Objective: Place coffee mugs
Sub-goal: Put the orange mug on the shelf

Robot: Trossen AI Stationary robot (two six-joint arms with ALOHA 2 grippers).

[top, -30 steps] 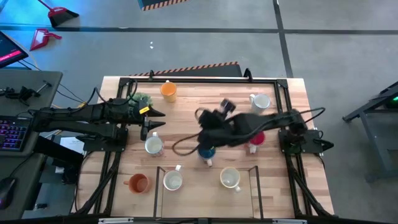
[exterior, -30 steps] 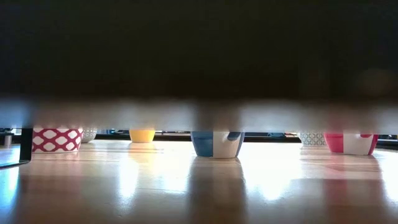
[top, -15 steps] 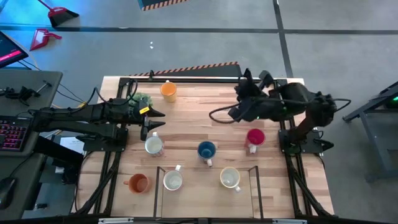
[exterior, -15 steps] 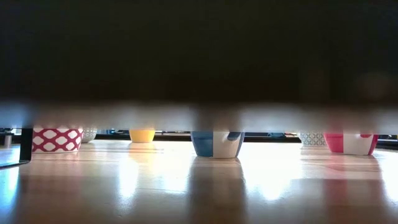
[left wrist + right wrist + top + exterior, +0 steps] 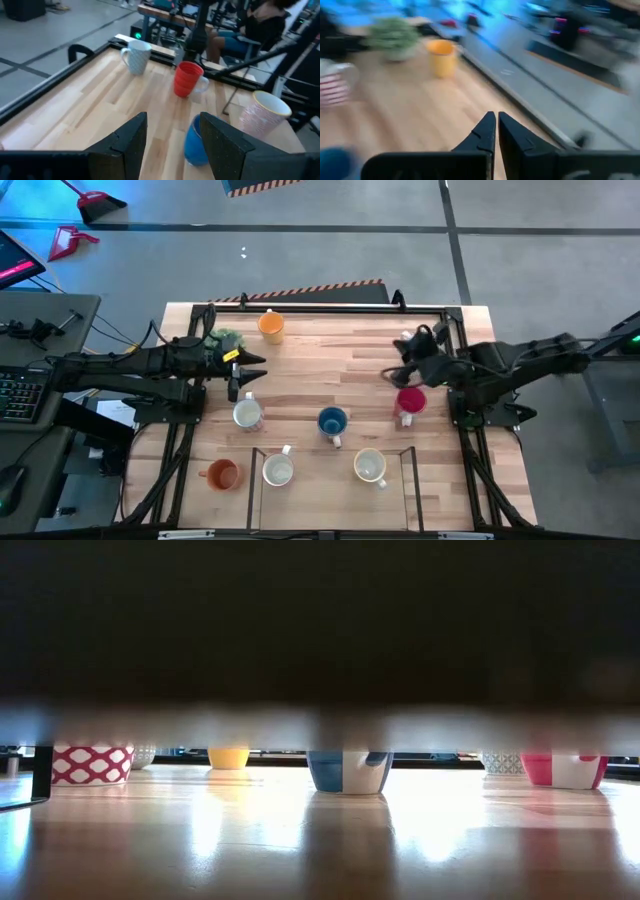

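Looking down at the table (image 5: 330,385), I see the right arm has swung back from the middle toward its own right side, and that is the main change over the last second. A second ago it hung over the blue mug (image 5: 332,421); now that mug stands alone near the centre, clear of any finger, so I judge that one placed. The right gripper (image 5: 393,372) now sits above the far right part of the table, just beyond the red mug (image 5: 410,401), with its fingers pinched together on nothing, as its own wrist view shows.

The left arm waits along the left side, its gripper (image 5: 243,371) partly open and empty, beside the green plant (image 5: 226,340) and just far of a white mug (image 5: 247,414).

The other mugs lie scattered: an orange mug (image 5: 271,326) at the far edge, another orange one (image 5: 220,474) near left, two pale ones (image 5: 277,470) and (image 5: 370,467) along the near side. The left wrist view also shows a pale mug (image 5: 136,55) at the far right corner, which the right arm hides from above.

My guess is the right arm is between mugs, with the red one or that corner mug closest for the next pick.
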